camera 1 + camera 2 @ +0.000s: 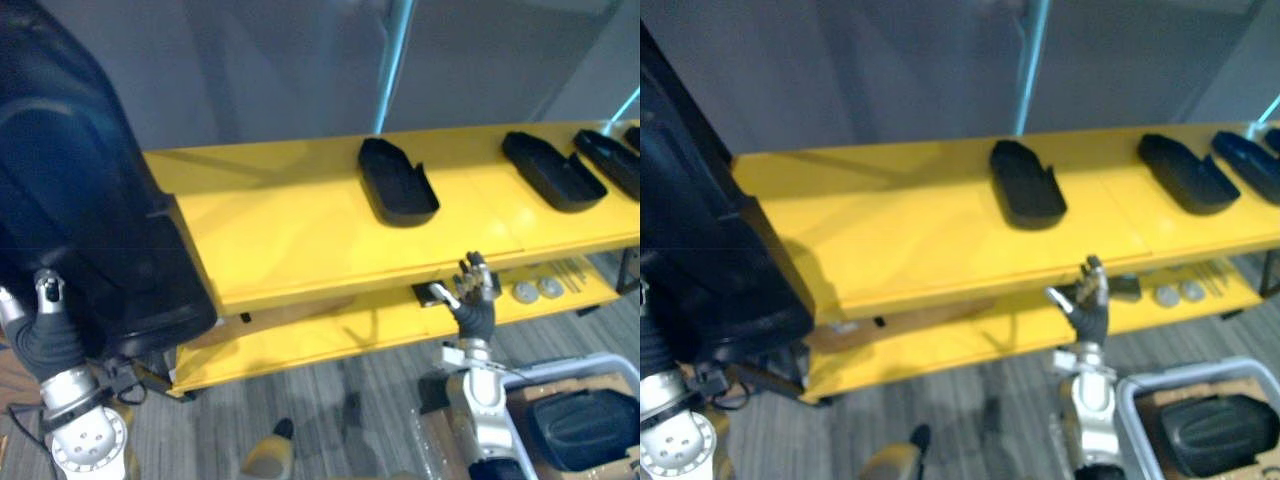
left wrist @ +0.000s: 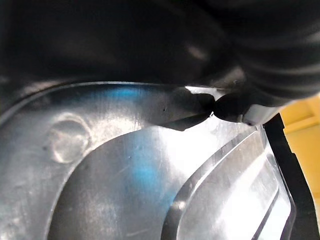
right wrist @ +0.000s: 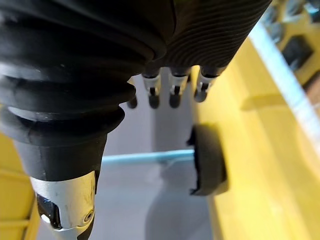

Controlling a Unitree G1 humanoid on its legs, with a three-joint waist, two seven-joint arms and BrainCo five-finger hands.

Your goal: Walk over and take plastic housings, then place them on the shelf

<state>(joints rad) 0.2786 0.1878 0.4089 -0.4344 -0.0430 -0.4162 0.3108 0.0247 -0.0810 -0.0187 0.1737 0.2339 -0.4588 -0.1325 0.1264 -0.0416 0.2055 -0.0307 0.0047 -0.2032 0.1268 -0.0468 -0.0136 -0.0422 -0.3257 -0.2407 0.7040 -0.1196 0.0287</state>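
Status: yellow shelf [image 1: 290,230] is right in front, top level mostly bare on its left half. Carried housing [image 1: 90,180], big, black and glossy, sits high at the robot's left, overhanging the shelf's left end. It's not set down yet and looks clear of the top board, though contact at the edge is hard to rule out. The left wrist view looks straight into its shiny inner face. On the top level there are at least three placed housings: one near the middle [image 1: 398,182], one further right [image 1: 552,170], and one at the right edge [image 1: 612,160]. All lie flat and well apart from the carried one. Bin [image 1: 1185,372] is at the robot's lower right with another black housing [image 1: 1215,430] lying in it on cardboard, so at least that one is left to fetch. Left hand [image 1: 47,320] goes up under the carried housing. Its grip is mostly closed. Right hand [image 1: 475,288] is raised just in front of the shelf's front edge, fingers loose and spread, nothing in it. Small silver discs [image 1: 537,290] are on the lower level, not ours. My read: partway through. Several are placed, this one is still being carried along the shelf with a free spot left of the middle housing, then back to the bin.
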